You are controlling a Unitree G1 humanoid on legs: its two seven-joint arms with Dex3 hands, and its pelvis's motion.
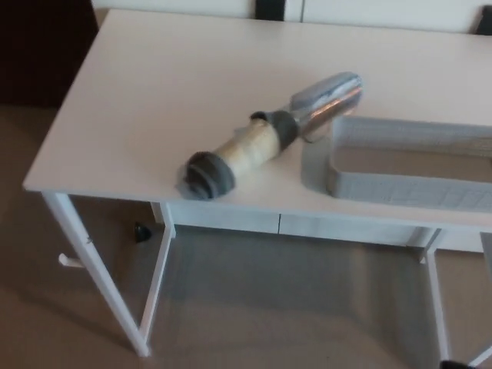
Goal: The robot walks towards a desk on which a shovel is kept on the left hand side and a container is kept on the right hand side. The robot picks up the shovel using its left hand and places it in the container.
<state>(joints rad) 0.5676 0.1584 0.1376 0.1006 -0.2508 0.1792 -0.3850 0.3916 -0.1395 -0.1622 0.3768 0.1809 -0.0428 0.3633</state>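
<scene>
The container [411, 165] runs off the picture's right edge, so its right end and full length cannot be seen, and its mesh walls are too soft to make out in detail. The shovel [273, 138] is blurred: where its metal scoop meets the container's near corner, touching or just short cannot be told, and the grey lump at its handle end has no clear form. The surface [177, 92] is cut off at the right, and the small dark object [142, 232] on the floor beneath it is too small to tell.
</scene>
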